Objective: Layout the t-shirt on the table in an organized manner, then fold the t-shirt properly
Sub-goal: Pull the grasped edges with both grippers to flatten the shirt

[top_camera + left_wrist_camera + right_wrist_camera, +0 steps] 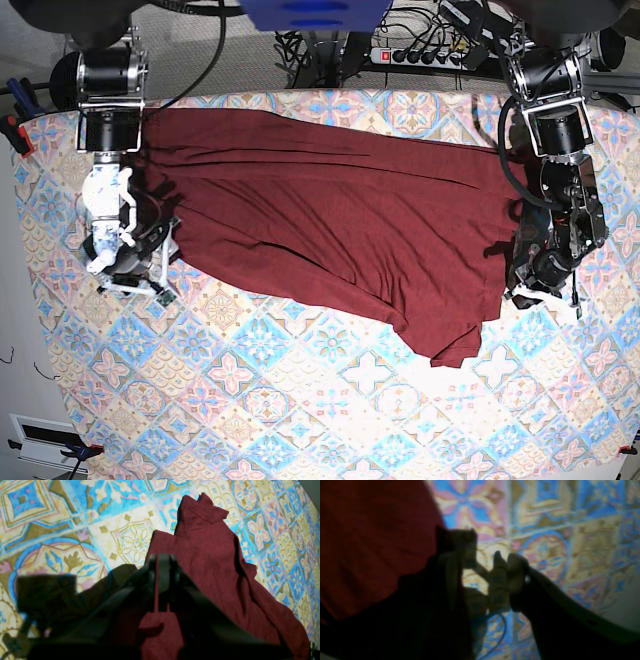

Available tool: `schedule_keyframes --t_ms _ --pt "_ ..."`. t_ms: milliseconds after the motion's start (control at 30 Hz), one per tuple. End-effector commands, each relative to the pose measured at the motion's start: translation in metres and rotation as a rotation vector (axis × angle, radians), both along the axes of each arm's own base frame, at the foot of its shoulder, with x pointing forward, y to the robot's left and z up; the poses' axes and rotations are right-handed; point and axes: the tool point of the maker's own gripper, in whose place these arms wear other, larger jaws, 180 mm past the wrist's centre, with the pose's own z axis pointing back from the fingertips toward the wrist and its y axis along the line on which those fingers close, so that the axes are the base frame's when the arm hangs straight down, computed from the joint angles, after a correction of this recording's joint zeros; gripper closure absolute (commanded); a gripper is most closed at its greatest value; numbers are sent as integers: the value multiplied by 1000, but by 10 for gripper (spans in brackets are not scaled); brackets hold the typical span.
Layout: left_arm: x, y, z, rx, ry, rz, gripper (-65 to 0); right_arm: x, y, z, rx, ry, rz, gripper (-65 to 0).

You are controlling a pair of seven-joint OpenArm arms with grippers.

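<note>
1. Cloth is pinched between the shut fingers of the left gripper (pixel 162 557); a thin strip of maroon fabric is seen running down between them in the left wrist view.
2. From that grip, the t-shirt (pixel 207 555) is seen rising away in creased folds, with a bunched end lying on the table (pixel 62 512) farther off.
3. In the right wrist view, the right gripper (pixel 482 560) is shown with its fingers apart; nothing is seen between them, though that view is blurred. The shirt edge lies just beside one finger.
4. In the base view, the t-shirt (pixel 330 220) is spread across the far half of the table (pixel 300 400), wrinkled, with one part drooping toward the near side.
5. The left gripper (pixel 530 285) is placed at one shirt end, the right gripper (pixel 135 265) at the other.
</note>
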Motion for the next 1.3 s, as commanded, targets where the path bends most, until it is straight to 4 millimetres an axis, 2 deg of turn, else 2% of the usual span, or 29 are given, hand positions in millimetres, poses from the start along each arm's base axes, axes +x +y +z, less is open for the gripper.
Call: schedule_keyframes --t_ms 0,200,400,500,733,833,900,1000,1133,1267 --pt "12 9 24 19 -66 8 0 14 -5 16 -9 -50 -6 -299" --pt "13 7 24 15 -68 5 0 13 6 12 1 -40 13 -299" --pt "13 7 24 18 -67 5 0 3 14 -8 -4 28 41 -299" --pt "12 7 23 18 -65 5 0 3 24 -16 32 34 44 -299" --pt "12 8 23 20 -65 5 0 -8 24 -34 47 91 31 -296" --pt "12 8 24 21 -65 6 0 -19 22 -43 44 118 24 -291" --pt "12 8 24 21 -65 6 0 -23 22 -45 45 127 24 -264" --pt "12 8 24 21 -65 6 0 -24 25 -47 61 130 22 -190" --pt "12 8 23 21 -64 6 0 -32 35 -58 170 170 -8 -89" --pt "12 8 23 21 -64 6 0 -38 37 -64 252 189 -57 -51"
